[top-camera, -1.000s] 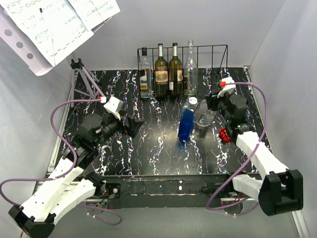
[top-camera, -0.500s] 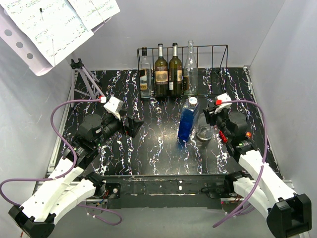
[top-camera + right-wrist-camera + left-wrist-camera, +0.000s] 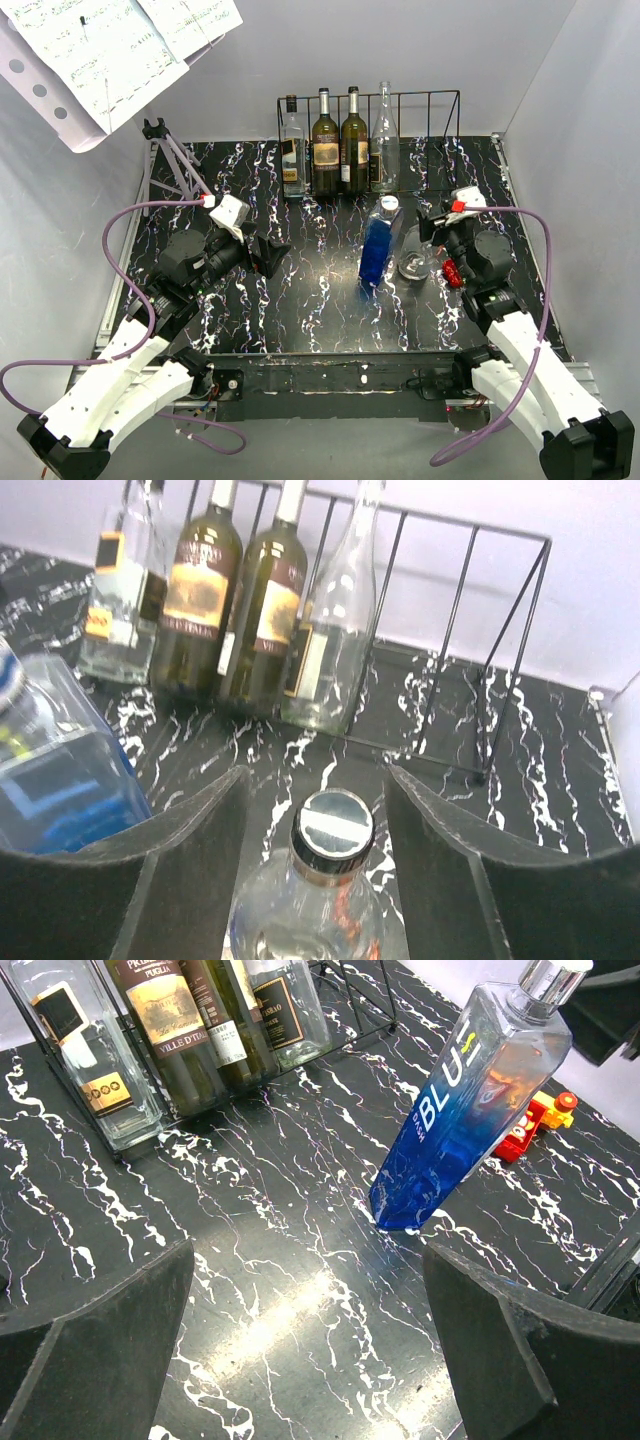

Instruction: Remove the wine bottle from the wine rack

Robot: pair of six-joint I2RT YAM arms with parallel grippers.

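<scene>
The black wire wine rack point(image 3: 430, 115) stands at the back of the table. It holds a clear square bottle point(image 3: 292, 150), two dark wine bottles point(image 3: 324, 145) point(image 3: 352, 145) and a tall clear bottle point(image 3: 385, 135); its right part is bare. The rack also shows in the right wrist view point(image 3: 500, 650). A clear round bottle point(image 3: 412, 258) with a silver-black cap point(image 3: 332, 830) stands on the table in front of the rack. My right gripper point(image 3: 317, 780) is open, a finger on each side of that cap, not touching it. My left gripper point(image 3: 308, 1252) is open and empty over the table, left of centre.
A blue bottle point(image 3: 377, 245) stands upright just left of the clear round bottle and also shows in the left wrist view point(image 3: 470, 1100). A red and yellow toy point(image 3: 452, 270) lies by the right gripper. A music stand tripod point(image 3: 175, 160) with sheet music stands at the back left.
My right arm has drawn back toward the near side, its elbow swinging right. The clear round bottle now stands upright on the table. The left arm has not moved.
</scene>
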